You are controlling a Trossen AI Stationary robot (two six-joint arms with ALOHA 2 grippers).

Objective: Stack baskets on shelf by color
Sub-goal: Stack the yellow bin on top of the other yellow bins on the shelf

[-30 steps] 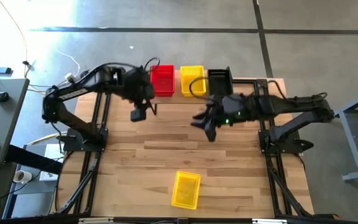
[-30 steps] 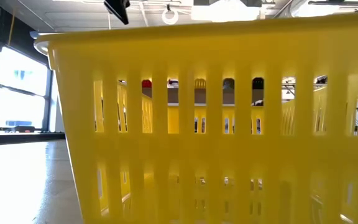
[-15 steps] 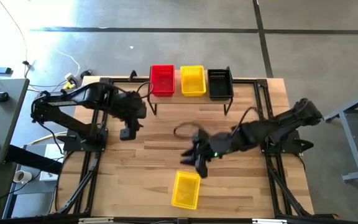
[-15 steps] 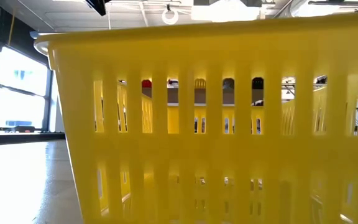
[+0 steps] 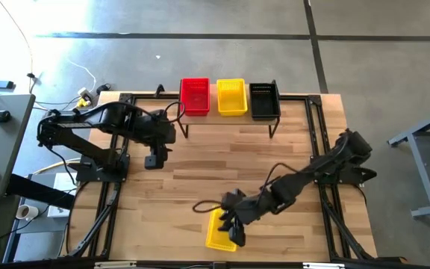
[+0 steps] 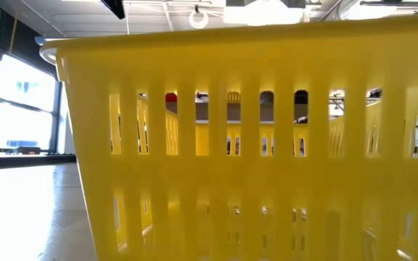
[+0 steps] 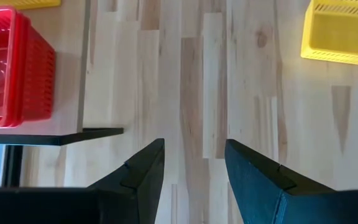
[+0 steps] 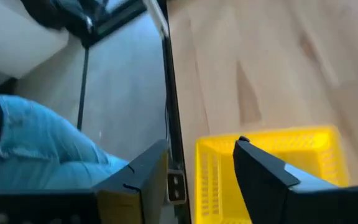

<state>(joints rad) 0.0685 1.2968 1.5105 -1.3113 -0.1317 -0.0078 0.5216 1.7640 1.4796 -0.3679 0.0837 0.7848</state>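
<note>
Three baskets stand side by side on the shelf (image 5: 226, 117) at the table's far edge: red (image 5: 195, 96), yellow (image 5: 231, 97) and black (image 5: 264, 100). A loose yellow basket (image 5: 221, 232) rests on its base near the table's near edge and fills the low view (image 6: 252, 145). My right gripper (image 5: 230, 224) hangs open just over this basket (image 8: 272, 168), one finger above its inside and one outside its short wall. My left gripper (image 5: 154, 158) hangs open over bare wood at the table's left (image 7: 191, 168), in front of the shelf.
Bare wooden tabletop (image 5: 222, 168) lies between the shelf and the loose basket. The table's black metal edge frame (image 8: 169, 93) runs close beside the basket. Beyond it a person's leg in blue cloth (image 8: 36, 155) shows over the grey floor.
My right gripper has swept from in front of the shelf toward the table's near edge and down, tipping lower, and now hangs over the loose yellow basket. My left gripper drew back from the red basket toward the table's left and near side, then kept still.
</note>
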